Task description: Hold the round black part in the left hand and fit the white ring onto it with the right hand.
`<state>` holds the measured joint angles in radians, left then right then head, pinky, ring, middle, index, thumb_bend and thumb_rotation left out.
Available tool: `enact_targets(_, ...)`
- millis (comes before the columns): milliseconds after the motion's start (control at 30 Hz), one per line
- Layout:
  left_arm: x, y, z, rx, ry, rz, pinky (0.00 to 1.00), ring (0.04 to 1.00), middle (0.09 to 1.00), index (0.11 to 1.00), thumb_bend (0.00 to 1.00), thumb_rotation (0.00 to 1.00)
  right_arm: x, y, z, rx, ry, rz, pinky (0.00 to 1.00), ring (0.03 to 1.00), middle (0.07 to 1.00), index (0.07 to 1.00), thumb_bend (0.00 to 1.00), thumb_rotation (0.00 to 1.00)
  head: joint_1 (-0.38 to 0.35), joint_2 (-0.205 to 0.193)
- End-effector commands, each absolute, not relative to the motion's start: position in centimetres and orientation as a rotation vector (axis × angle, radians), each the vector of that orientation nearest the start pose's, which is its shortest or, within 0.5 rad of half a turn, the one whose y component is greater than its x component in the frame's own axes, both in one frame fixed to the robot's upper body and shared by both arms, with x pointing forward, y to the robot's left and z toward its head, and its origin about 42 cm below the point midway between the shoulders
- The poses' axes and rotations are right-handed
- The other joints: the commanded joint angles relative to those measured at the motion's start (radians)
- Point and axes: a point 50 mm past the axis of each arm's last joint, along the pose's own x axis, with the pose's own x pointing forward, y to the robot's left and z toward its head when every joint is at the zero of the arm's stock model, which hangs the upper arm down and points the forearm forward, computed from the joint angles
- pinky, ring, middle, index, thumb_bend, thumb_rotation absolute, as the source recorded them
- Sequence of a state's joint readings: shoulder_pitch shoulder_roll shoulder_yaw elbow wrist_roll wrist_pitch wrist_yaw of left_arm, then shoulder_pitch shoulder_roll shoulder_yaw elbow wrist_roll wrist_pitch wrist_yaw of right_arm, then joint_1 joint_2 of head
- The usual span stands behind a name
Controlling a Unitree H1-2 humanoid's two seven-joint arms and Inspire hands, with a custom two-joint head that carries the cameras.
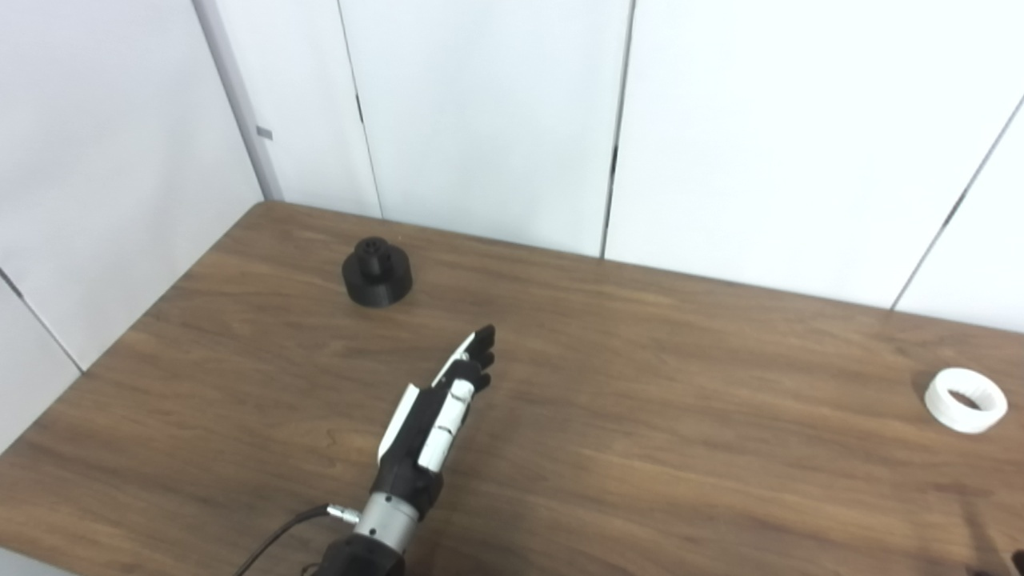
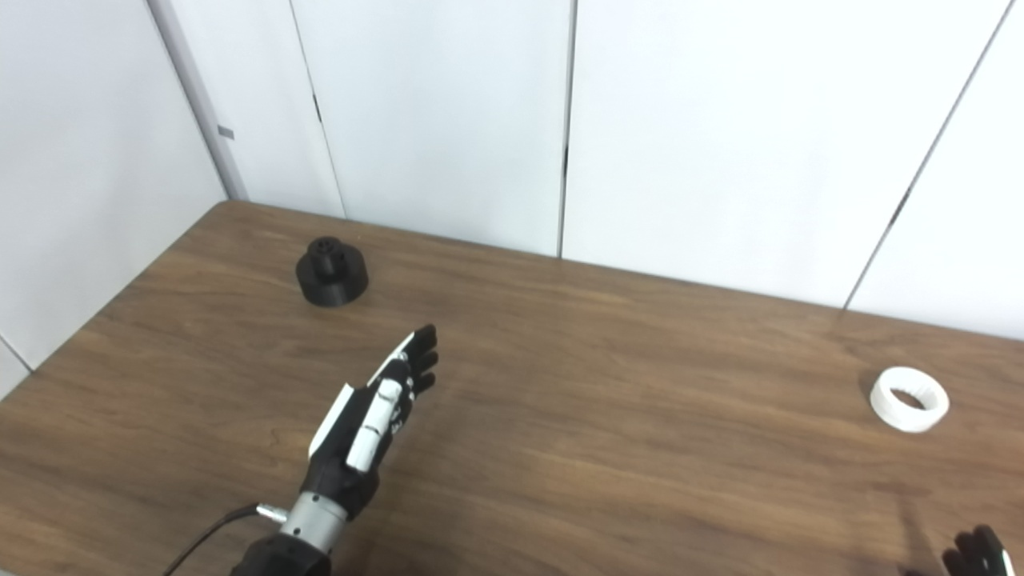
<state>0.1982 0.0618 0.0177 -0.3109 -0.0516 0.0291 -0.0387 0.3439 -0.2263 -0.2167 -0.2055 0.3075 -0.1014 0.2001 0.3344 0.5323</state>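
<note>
The left hand (image 1: pixel 436 408) holds nothing, fingers straight and pressed together, and the black part (image 1: pixel 377 272) stands at its 11 o'clock, well apart. The ring (image 1: pixel 966 399) lies far right. The right hand (image 2: pixel 978 552) barely shows (state unclear). A sideways approach could push the part away.

Dark wood-grain table (image 1: pixel 640 416) fills the lower view, its far edge meeting white wall panels (image 1: pixel 480 112) split by thin dark seams (a grey post (image 1: pixel 236 96) stands at the left corner). Even, soft light.
</note>
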Motion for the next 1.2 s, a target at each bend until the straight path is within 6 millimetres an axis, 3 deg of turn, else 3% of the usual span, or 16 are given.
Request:
enact_targets(0,18.8,23.4,11.7,-0.002,-0.042,0.043,0.97,0.975,0.983,0.962,0.51,0.94,16.0,-35.3,10.8,-0.024,-0.024,-0.063,1.0,1.0,1.0,1.0,0.62,1.0,0.004,0.001)
enact_targets(233,18.8,23.4,12.0,0.036,-0.024,0.045,0.98,0.977,0.983,0.967,0.54,0.89,15.9,-35.3,10.8,-0.031,-0.024,-0.062,1.0,1.0,1.0,1.0,0.6,1.0,0.027,-0.004)
enact_targets(267,18.8,23.6,12.1,0.064,-0.023,0.046,0.97,0.975,0.981,0.967,0.59,0.77,15.8,-35.3,10.8,-0.033,-0.018,-0.063,1.0,1.0,1.0,1.0,0.62,1.0,0.027,-0.002)
enact_targets(367,18.8,23.9,12.9,0.144,-0.054,0.083,0.89,0.919,0.942,0.938,0.71,0.51,15.7,-35.2,10.9,-0.026,-0.013,-0.065,1.0,1.0,1.0,1.0,0.62,1.0,0.017,0.006)
enact_targets(533,19.5,25.5,15.3,0.226,-0.119,0.15,0.87,0.893,0.917,0.933,0.83,0.4,15.7,-35.0,10.9,-0.015,-0.027,-0.058,1.0,1.0,1.0,1.0,0.6,1.0,0.008,0.013)
enact_targets(633,20.4,27.4,17.3,0.29,-0.16,0.187,0.87,0.909,0.922,0.922,0.91,0.32,15.6,-34.9,10.8,-0.014,-0.016,-0.063,1.0,1.0,1.0,1.0,0.61,1.0,0.005,0.015)
enact_targets(967,22.9,33.7,21.9,0.597,-0.15,0.305,0.99,0.979,0.972,0.92,0.98,0.36,15.3,-34.5,10.9,-0.015,-0.022,-0.061,1.0,1.0,1.0,1.0,0.61,1.0,0.0,0.021)
enact_targets(1167,24.5,36.7,22.6,0.791,-0.096,0.349,0.93,0.971,0.961,0.916,0.98,0.42,15.0,-34.3,11.1,-0.017,-0.022,-0.058,1.0,1.0,1.0,1.0,0.63,1.0,0.002,0.024)
